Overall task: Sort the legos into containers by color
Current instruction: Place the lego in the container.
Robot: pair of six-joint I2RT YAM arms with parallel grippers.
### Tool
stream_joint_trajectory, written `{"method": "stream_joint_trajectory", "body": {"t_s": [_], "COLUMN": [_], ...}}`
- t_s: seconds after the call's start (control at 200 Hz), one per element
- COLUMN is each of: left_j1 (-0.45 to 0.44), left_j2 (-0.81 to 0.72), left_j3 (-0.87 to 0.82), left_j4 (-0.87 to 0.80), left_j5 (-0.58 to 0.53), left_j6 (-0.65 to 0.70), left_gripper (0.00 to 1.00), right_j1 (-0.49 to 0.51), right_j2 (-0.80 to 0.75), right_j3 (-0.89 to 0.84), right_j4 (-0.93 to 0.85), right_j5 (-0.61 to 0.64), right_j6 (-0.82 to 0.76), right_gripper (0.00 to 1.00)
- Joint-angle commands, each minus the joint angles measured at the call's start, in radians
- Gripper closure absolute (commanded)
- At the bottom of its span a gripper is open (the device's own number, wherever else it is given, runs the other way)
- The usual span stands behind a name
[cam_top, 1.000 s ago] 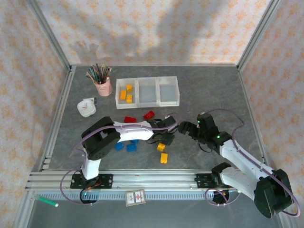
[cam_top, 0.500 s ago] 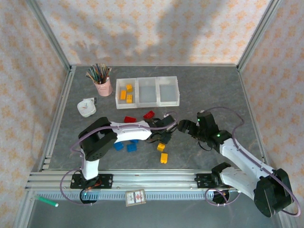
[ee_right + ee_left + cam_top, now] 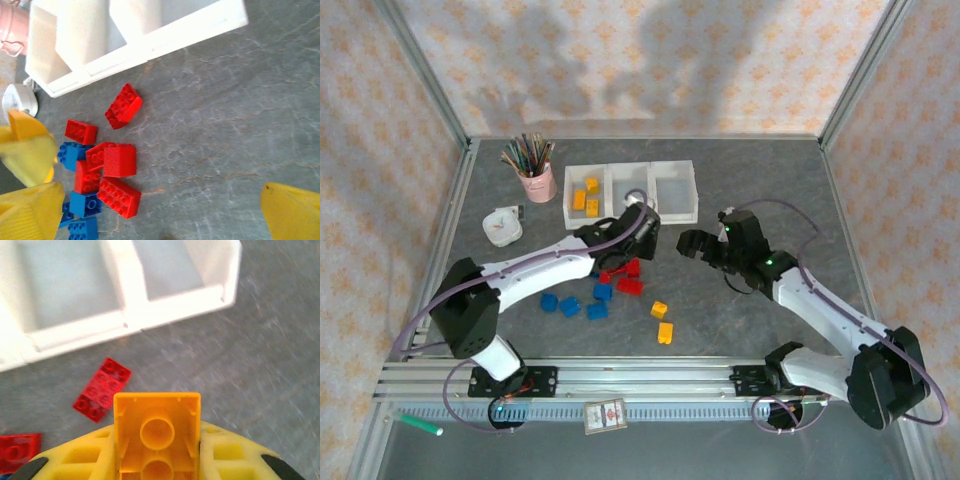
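Holds an orange lego (image 3: 157, 437) clamped between the jaws of the left gripper (image 3: 638, 222), hollow underside facing the lens at lower centre of the left wrist view; hovers at the front wall of the containers (image 3: 652, 190), centre of the top view. Shows the right gripper (image 3: 688, 243) with jaws wide apart, just right of the left one. Shows three yellow legos (image 3: 579, 200) in the leftmost bin; red legos (image 3: 630, 285), blue legos (image 3: 570, 305) and two loose yellow legos (image 3: 665, 333) on the table (image 3: 750, 180) below the bins

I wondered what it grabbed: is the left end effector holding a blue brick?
No, the left end effector is shut on a yellow-orange brick.
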Motion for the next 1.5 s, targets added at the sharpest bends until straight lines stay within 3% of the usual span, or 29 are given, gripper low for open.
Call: {"method": "stream_joint_trajectory", "body": {"t_s": [0.0,0.285,0.556,0.866,1.261,1.496], "left_j1": [0.091,0.324,0.435,0.469,0.469,0.449], "left_j2": [-0.043,0.073,0.295,0.478,0.455,0.332], "left_j3": [-0.002,0.093,0.27,0.423,0.449,0.381], "left_j4": [-0.03,-0.033,-0.04,-0.077,-0.108,-0.132], "left_j5": [-0.109,-0.158,-0.187,-0.275,-0.304,-0.17], "left_j6": [-0.033,-0.003,0.039,0.067,0.087,0.056], "left_gripper": [0.7,0.7,0.69,0.66,0.52,0.52], "right_j1": [0.053,0.114,0.114,0.114,0.113,0.09], "right_j2": [0.081,0.233,0.276,0.296,0.279,0.232], "right_j3": [0.07,0.141,0.153,0.152,0.17,0.153], "right_j4": [0.099,0.203,0.209,0.212,0.193,0.157], "right_j5": [0.0,-0.003,0.013,0.024,0.037,0.042], "right_j6": [0.003,0.032,0.021,0.015,-0.002,-0.011], "right_gripper": [0.0,0.0,0.0,0.0,0.0,0.0]}}
